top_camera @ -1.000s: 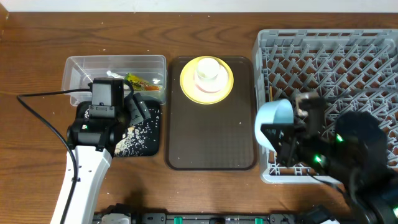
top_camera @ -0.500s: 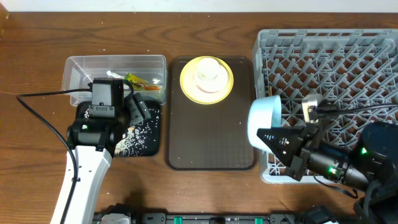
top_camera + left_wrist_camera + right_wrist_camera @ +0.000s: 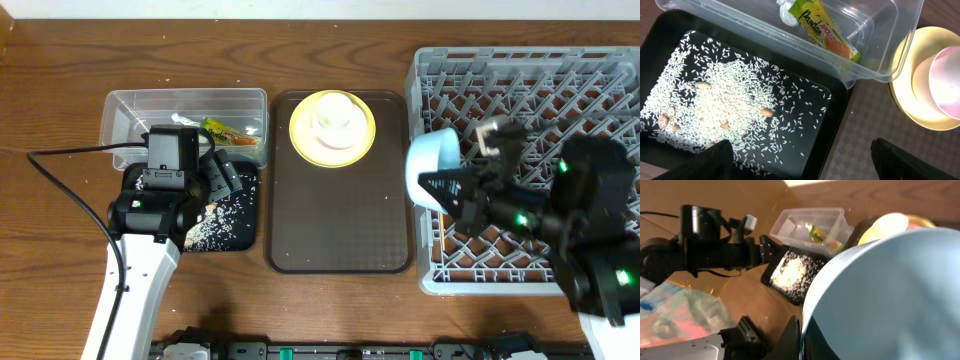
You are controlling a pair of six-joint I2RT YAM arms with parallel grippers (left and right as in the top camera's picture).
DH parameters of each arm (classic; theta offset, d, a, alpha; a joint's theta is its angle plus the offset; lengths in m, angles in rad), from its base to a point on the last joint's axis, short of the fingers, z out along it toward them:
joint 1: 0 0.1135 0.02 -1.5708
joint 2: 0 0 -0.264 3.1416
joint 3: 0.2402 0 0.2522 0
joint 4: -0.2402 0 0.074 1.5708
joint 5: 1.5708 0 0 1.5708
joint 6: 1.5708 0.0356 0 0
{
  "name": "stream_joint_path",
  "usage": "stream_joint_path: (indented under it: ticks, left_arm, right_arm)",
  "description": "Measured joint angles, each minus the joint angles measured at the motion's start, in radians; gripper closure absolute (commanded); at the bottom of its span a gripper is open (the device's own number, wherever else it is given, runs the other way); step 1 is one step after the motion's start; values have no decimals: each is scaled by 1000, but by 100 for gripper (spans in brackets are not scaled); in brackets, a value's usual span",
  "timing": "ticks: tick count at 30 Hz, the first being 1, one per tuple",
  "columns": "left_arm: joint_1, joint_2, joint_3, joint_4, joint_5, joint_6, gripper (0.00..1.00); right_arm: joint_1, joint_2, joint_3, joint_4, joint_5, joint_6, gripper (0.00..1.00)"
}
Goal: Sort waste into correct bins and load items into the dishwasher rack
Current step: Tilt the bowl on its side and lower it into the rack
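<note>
The right claw [image 3: 452, 187] is clenched on the rim of the blue bowl [image 3: 430, 163], which is held tilted over the left edge of the rack [image 3: 560, 80]. The left claw [image 3: 222, 177] hangs released above the black tray [image 3: 839, 117] of rice [image 3: 725, 100] — wrapper [image 3: 827, 30] in the tub [image 3: 135, 105], cup [image 3: 334, 112] on the plate [image 3: 300, 128].
</note>
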Motion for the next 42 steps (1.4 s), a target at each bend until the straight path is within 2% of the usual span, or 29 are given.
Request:
stream_joint_path:
  ticks: [5,10,18,24,36,42]
  left_arm:
    - [0,1,0,0,0,0,10]
    - [0,1,0,0,0,0,10]
    - [0,1,0,0,0,0,9]
    - [0,1,0,0,0,0,10]
    - [0,1,0,0,0,0,10]
    - [0,1,0,0,0,0,10]
  right_arm:
    - [-53,137,0,-10,-168,-3,99]
    - [-87,217,0,-144,-335,-9,99]
    - [-91,227,0,-408,-393,-227,99]
    - [-106,228,0,-392,-395,-296,99]
    - [-332,298,0,-388,-494,-341,99]
    - [-351,317,0,-444,-581,-394,99]
